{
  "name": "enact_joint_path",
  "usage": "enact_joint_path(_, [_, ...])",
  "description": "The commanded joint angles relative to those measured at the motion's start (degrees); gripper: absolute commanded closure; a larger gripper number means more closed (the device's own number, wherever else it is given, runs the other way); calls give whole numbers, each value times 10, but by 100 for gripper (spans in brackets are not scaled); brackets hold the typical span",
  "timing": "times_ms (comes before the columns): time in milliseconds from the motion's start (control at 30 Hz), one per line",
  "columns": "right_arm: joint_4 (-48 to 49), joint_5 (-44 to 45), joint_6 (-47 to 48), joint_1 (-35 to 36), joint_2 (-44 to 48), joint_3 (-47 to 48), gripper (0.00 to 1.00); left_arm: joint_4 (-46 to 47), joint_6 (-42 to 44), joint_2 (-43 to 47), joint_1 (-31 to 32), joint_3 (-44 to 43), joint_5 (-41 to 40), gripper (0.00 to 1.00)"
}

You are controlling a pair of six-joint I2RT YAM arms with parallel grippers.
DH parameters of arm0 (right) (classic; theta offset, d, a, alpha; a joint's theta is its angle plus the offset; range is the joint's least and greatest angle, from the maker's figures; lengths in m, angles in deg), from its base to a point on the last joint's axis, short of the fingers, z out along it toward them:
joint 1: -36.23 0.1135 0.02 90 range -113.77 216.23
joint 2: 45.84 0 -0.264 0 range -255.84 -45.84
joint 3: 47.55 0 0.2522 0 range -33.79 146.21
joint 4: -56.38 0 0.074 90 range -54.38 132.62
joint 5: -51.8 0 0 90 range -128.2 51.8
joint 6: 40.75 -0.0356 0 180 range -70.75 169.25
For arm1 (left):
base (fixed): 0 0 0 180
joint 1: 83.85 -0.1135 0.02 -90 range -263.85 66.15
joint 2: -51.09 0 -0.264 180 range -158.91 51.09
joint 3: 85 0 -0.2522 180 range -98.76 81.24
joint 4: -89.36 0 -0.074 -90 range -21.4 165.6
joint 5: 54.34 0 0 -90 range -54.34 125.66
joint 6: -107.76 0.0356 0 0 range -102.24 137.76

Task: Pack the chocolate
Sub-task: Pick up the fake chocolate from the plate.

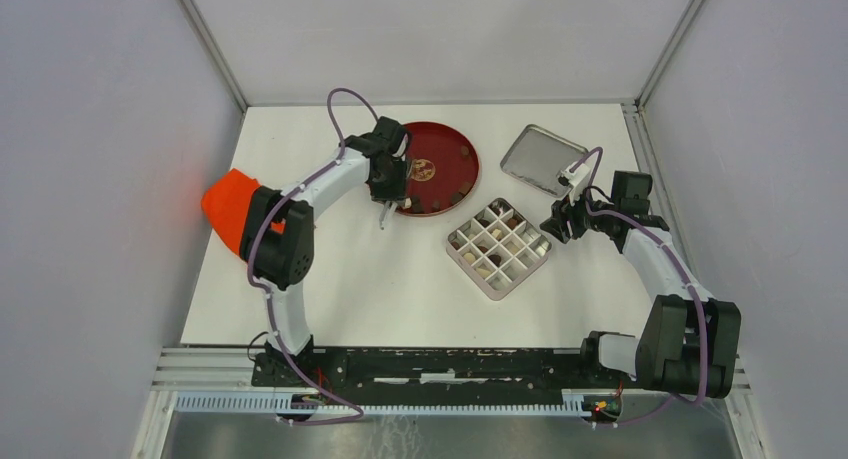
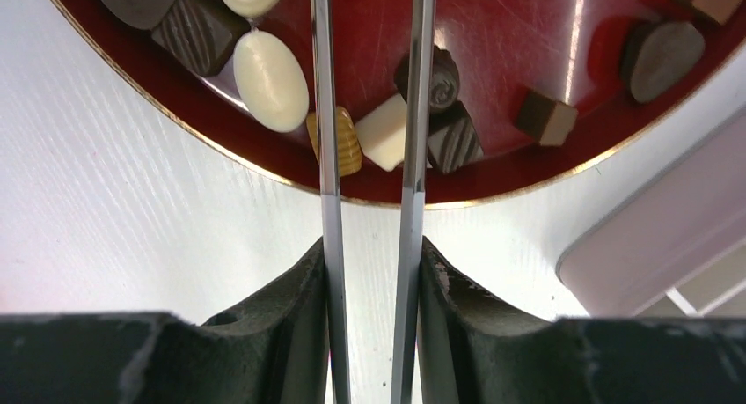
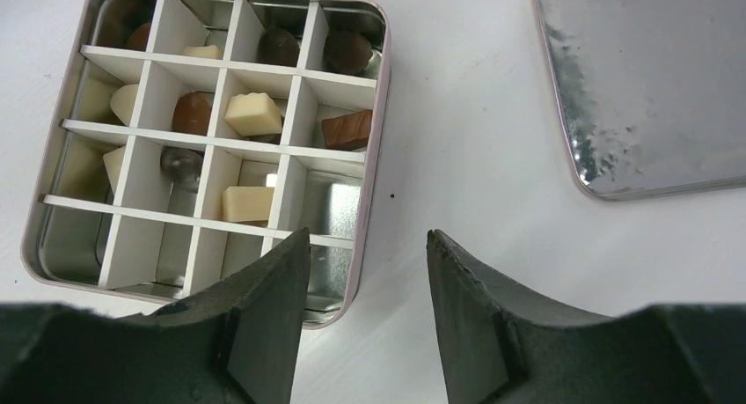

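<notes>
Your left gripper [image 2: 369, 276] is clamped on a pair of thin metal tweezers [image 2: 322, 113]. Their two blades reach out over the near rim of the round red plate [image 2: 528, 25], and the tips run out of the wrist view. Loose chocolate pieces [image 2: 270, 80], dark, brown and cream-white, lie on that plate, with one cream square showing between the blades. More pieces sit in compartments of the square silver tin [image 3: 370, 157] with its white card grid. Your right gripper [image 3: 368, 285] hangs just beside that tin's right corner, jaws apart, holding nothing. A flat silver lid [image 3: 651, 78] lies near the tin on the white table [image 3: 457, 113].
</notes>
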Motion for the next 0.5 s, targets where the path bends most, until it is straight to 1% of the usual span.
enact_joint_path(0, [7,-19,8,-3,6,17,42,41,39,70,2,19,33,98])
enact_joint_path(167, [9,-20,9,-3,6,15,42,56,39,92,2,35,40,98])
enact_joint_path(467, [11,-20,7,-3,1,14,42,57,34,91,2,35,51,98])
